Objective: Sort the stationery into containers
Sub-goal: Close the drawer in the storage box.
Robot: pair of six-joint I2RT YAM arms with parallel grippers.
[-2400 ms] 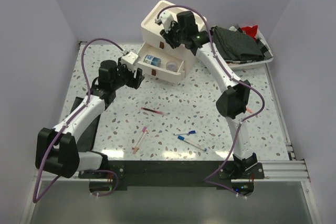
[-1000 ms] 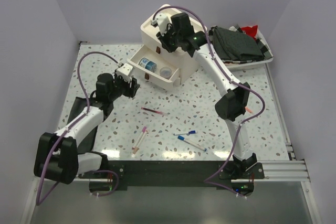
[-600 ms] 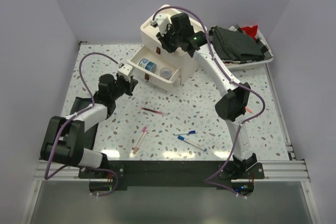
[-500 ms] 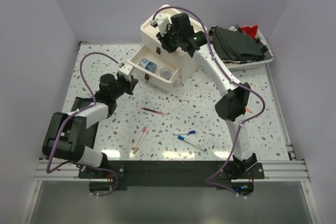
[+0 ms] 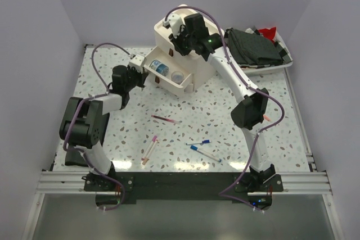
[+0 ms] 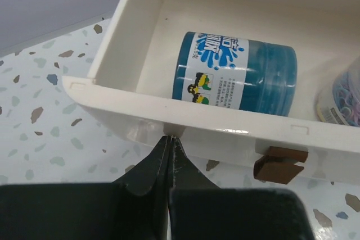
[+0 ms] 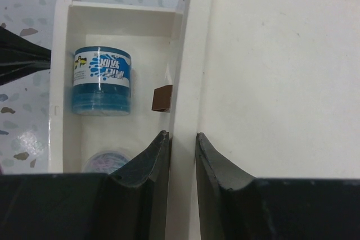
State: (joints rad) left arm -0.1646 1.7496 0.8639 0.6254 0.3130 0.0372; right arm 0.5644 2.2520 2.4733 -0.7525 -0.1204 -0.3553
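The cream-white cabinet (image 5: 188, 32) stands at the back with its lowest drawer (image 6: 129, 102) pulled open toward the left. A blue labelled jar (image 6: 239, 74) and a clear round tub of coloured bits (image 6: 342, 96) lie in the drawer. My left gripper (image 6: 170, 137) is shut and empty, its tips touching the drawer's front left of the brown handle (image 6: 279, 164). My right gripper (image 7: 181, 134) is shut on the cabinet's top edge wall. On the table lie a maroon pen (image 5: 164, 119), a pink pen (image 5: 151, 149) and two blue-capped pens (image 5: 205, 153).
A white tray (image 5: 284, 64) of dark folded cloths sits at the back right beside the cabinet. An orange pen (image 5: 266, 117) pokes out by the right arm's elbow. The left arm's cable loops over the table's left side. Walls close the table's left, right and back.
My left gripper has shut and moved forward until its tips touch the open drawer's front. The cabinet and drawer have shifted slightly right. The right gripper keeps its hold.
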